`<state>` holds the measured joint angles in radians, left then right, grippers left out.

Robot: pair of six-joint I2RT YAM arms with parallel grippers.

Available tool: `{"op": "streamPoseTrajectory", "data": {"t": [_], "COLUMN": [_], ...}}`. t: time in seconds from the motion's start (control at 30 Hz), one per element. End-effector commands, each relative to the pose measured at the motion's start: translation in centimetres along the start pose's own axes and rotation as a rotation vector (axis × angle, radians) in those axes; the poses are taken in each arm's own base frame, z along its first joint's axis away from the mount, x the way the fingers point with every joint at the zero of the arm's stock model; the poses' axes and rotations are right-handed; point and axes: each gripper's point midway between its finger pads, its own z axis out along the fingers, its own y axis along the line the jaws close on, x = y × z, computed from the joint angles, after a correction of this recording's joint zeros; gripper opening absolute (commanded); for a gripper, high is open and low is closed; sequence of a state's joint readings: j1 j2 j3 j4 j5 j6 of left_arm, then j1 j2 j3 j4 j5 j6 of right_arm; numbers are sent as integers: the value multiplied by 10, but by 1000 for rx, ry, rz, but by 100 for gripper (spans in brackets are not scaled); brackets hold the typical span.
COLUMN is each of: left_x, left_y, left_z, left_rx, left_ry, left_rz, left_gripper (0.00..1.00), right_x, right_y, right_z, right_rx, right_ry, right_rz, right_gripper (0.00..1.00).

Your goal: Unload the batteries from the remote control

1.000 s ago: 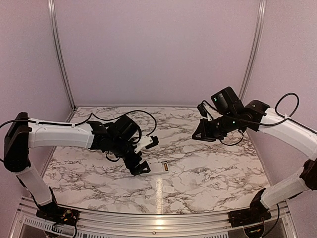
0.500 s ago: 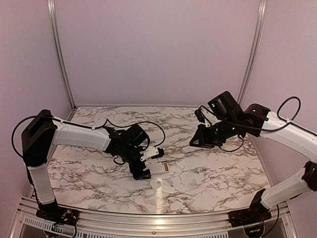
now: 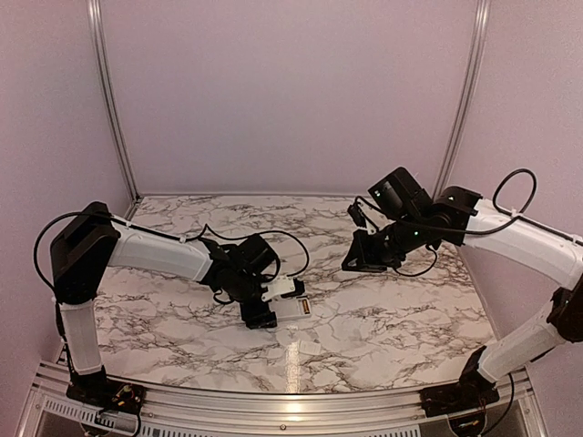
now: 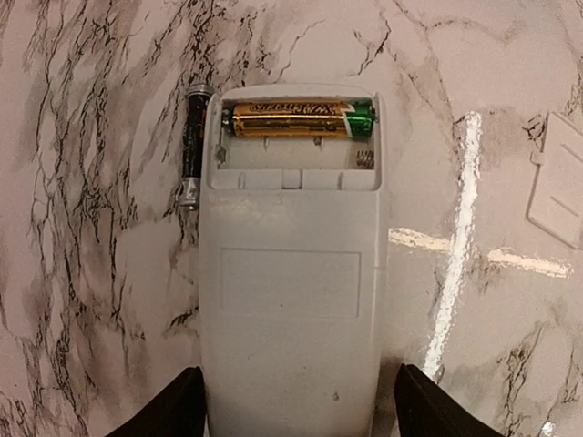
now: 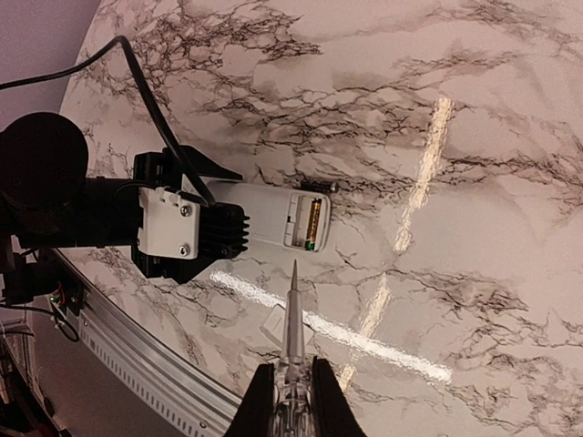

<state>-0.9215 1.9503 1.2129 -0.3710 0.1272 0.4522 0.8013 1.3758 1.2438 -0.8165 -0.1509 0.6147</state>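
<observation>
lying crosswise in the open recess at the far end of the remote [image 4: 290, 273], the gold battery [image 4: 301, 119] carries a line of dark lettering along its side and a green band at one end. the letters are upside down and too small to read. a bare spring shows in the slot beside it. no other writing can be read anywhere.

only the left wrist view gives this detail. it also shows a dark battery [image 4: 192, 146] with silvery ends on the surface [image 4: 100, 300], just beside the remote's left edge at the recess, and a white cover [image 4: 557, 182] lying apart to the right. from the top, the remote is just a pale slab with an orange speck, near the middle of the surface's near edge, and the cover lies closer to that edge. only the right wrist view shows the tool [image 5: 291, 319], a slim shaft whose pointed tip aims toward the recess end of the remote from above.

the left pincer [image 4: 296, 405] is apart, one finger on each side of the remote's near end. whether they press its edges cannot be told. the left arm [image 3: 155, 255] reaches in low from the left edge, wrist down by the surface. the right pincer [image 5: 290, 401] is clamped on the tool. the right arm [image 3: 510, 237] is bent and raised over the right half of the surface, angled down toward the remote.
</observation>
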Motion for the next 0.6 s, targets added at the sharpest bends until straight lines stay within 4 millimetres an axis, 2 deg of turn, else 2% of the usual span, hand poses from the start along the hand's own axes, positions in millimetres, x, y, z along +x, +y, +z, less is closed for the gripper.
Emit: {"op": "streamPoseTrajectory", "data": {"t": [0.0, 0.17, 0.33, 0.57], "left_x": [3, 2, 2, 24], "left_y": [7, 3, -7, -31], "left_z": [9, 1, -23, -55], "left_rx": [-23, -10, -19, -33], "left_ry": [20, 18, -13, -27], "left_rz": [22, -3, -27, -97], "left_gripper": [69, 59, 57, 57], "right_x": [-9, -11, -15, -15], "right_y": [11, 11, 6, 9], "right_z": [-8, -9, -12, -11], "right_rx": [-11, 0, 38, 28], "right_ry": [-13, -16, -22, -11], "right_rz": [-41, -59, -85, -93], "right_gripper": [0, 0, 0, 0]}}
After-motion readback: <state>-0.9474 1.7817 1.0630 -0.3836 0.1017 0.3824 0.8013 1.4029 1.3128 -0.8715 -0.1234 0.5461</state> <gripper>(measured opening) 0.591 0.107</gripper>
